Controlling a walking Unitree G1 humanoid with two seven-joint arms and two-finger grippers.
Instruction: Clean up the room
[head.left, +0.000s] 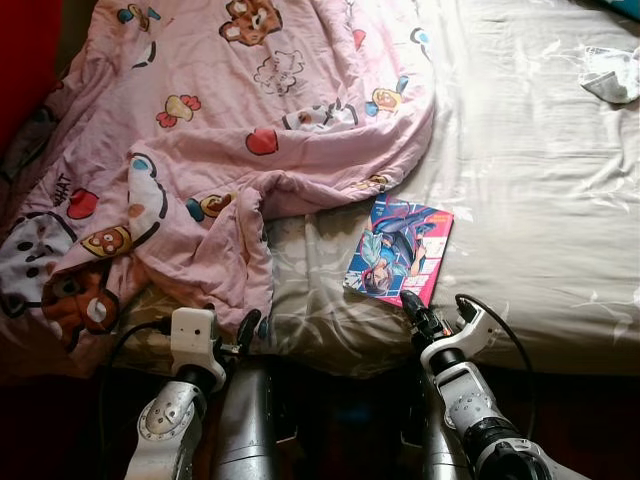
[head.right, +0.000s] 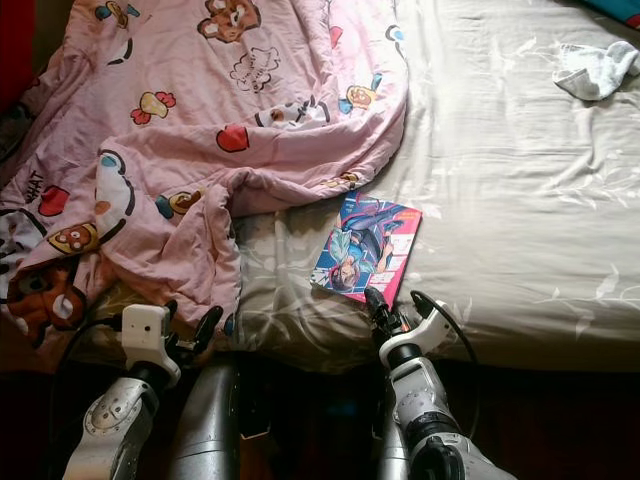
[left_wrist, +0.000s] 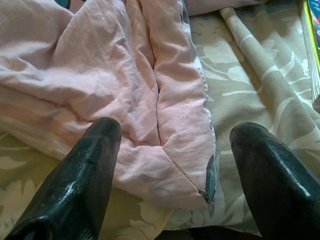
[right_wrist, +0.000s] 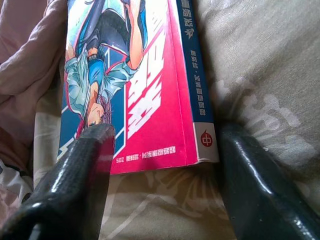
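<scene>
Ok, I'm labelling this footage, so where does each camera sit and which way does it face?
Left eye: on the head, looking down at the bed, pink blanket and comic book; both arms show.
Right eye: beside it, same scene.
Left wrist: along the open left gripper at the blanket's edge.
Right wrist: along the open right gripper at the book's near end.
Shared: the book.

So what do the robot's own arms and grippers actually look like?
Both arms are silver metal tubes with dark joints. The left gripper sits past a white boxy wrist block with a black cable looping off it. The right gripper has a similar white piece and cable. Each gripper has two long, glossy black fingers.
</scene>
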